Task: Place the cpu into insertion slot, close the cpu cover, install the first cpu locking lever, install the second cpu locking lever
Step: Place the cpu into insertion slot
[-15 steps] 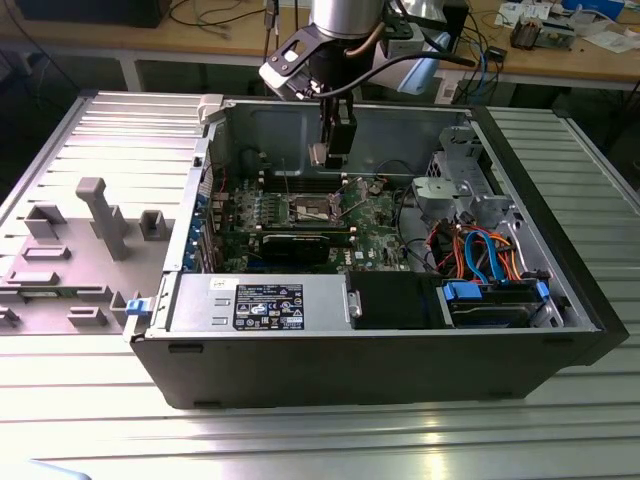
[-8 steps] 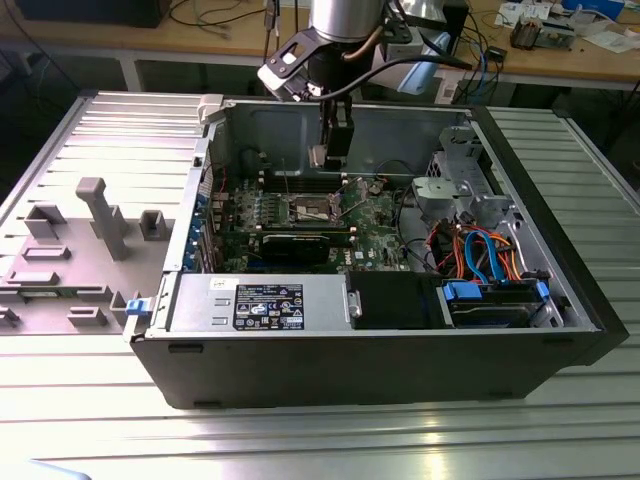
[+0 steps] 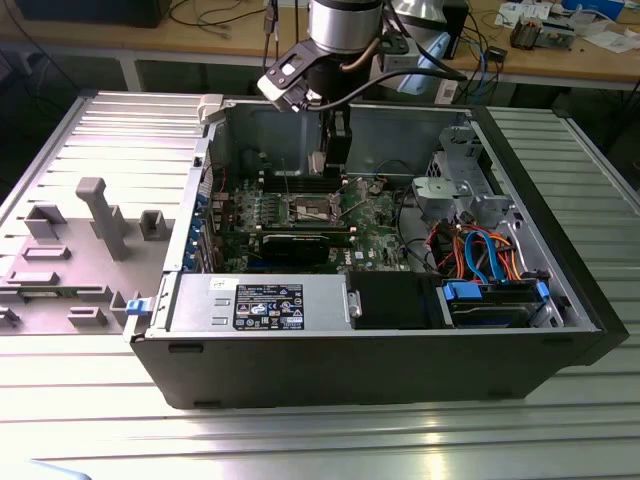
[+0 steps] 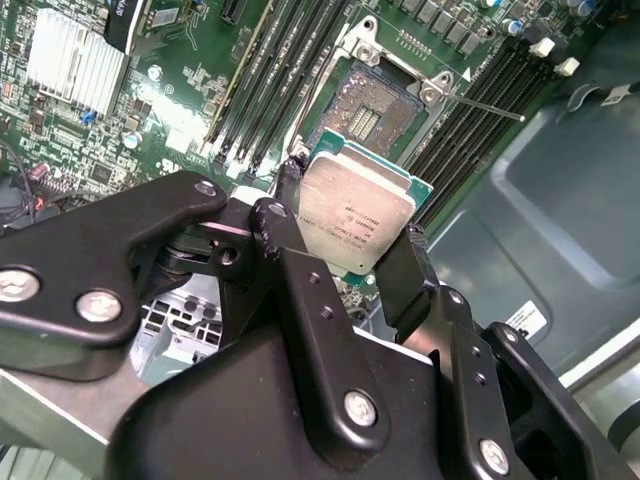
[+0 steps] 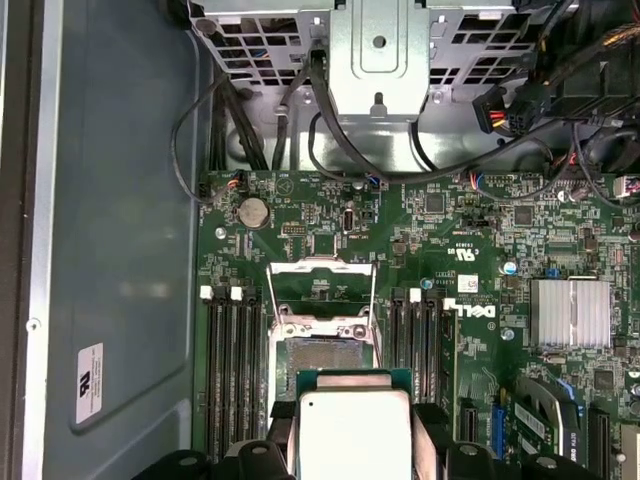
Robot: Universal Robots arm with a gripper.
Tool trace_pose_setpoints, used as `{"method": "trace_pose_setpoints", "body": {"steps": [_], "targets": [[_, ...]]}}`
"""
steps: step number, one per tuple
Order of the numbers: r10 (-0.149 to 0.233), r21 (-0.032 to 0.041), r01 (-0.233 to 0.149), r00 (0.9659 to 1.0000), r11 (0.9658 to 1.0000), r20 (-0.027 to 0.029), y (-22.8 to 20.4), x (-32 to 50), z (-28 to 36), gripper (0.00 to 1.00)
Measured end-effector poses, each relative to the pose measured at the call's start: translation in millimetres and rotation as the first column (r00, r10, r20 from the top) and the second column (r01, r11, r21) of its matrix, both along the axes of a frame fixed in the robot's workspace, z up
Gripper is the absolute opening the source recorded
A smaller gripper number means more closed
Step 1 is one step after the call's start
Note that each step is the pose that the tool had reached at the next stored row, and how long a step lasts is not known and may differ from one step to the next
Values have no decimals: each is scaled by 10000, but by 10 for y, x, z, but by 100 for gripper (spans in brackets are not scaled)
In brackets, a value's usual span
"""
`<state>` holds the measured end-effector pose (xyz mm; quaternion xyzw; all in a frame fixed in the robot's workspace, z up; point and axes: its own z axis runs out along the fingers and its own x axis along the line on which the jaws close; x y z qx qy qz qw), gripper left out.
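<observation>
My gripper (image 4: 350,228) is shut on the cpu (image 4: 356,212), a flat square chip with a silvery top, its black fingers (image 4: 404,268) pressing two opposite edges. It hangs above the green motherboard, just short of the insertion slot (image 4: 374,103), whose dark centre lies bare inside a silver rim. In the first wrist view the cpu (image 5: 355,432) sits beside the insertion slot (image 5: 324,356), and the cpu cover (image 5: 322,287), a silvery frame with a window, stands flipped open beyond it. A thin lever (image 4: 486,106) sticks out sideways. In the exterior view the gripper (image 3: 334,158) hovers inside the open case over the insertion slot (image 3: 310,208).
Long black memory slots (image 5: 232,370) flank the socket on both sides. A finned heatsink (image 5: 570,314) and a metal drive cage (image 5: 378,45) with black cables stand nearby. The case wall (image 3: 340,365), power supply (image 3: 262,304) and blue drive bay (image 3: 495,300) ring the board.
</observation>
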<state>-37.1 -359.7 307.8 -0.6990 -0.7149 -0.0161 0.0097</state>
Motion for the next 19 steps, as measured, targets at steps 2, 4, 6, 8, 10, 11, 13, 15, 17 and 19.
{"method": "trace_pose_setpoints", "body": {"steps": [2, 4, 6, 8, 10, 11, 13, 15, 17, 19], "targets": [[0, -1, 0, 10000, 10000, 2, 0, 0, -3, 55], [0, 0, 0, 10000, 10000, 1, 0, 0, -4, 55], [0, -1, 0, 10000, 10000, 2, 0, 0, -4, 55], [0, -1, 0, 10000, 10000, 2, 0, 0, -4, 55], [0, -1, 0, 10000, 10000, 1, 0, 0, -5, 55], [0, 0, 0, 10000, 10000, 1, 0, 0, -5, 55], [0, -1, 0, 10000, 10000, 1, 0, 0, -5, 55], [1, 0, -1, 10000, 10000, 1, 2, 1, -55, 55], [0, 0, 0, 10000, 10000, 2, 10, 5, -205, 55], [0, 0, 0, 10000, 10000, 2, 10, 6, -216, 55]]}}
